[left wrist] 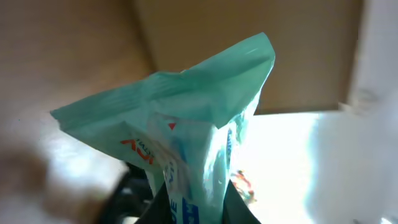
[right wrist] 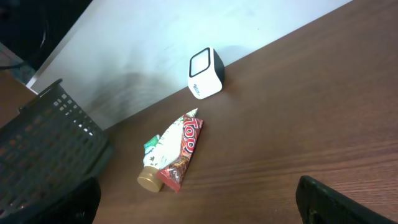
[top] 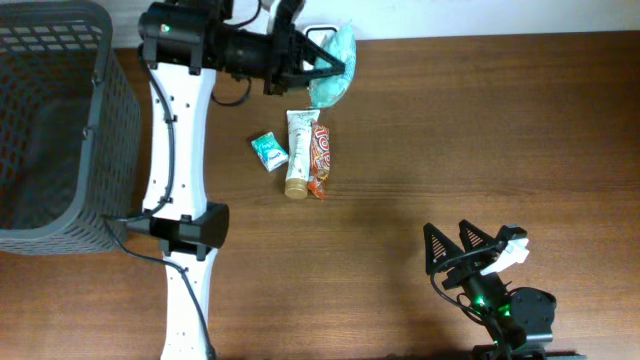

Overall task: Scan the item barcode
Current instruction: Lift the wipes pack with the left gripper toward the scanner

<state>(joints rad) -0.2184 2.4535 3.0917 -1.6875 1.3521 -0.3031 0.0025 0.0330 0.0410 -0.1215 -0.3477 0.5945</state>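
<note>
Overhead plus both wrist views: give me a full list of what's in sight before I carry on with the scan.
basket: one, dark grey mesh, left end of the table
scanner: one, white with a dark face, far table edge by the wall
green pouch: one, mint green, pinched in the left gripper near the far edge
small green packet: one, green and white, on the table left of the tube
tube: one, white with a tan cap, lying flat mid-table
red snack packet: one, red, lying along the tube's right side
table: one, brown wood
left gripper: one, black, shut on the green pouch
right gripper: one, black, open, empty, near edge at right
</note>
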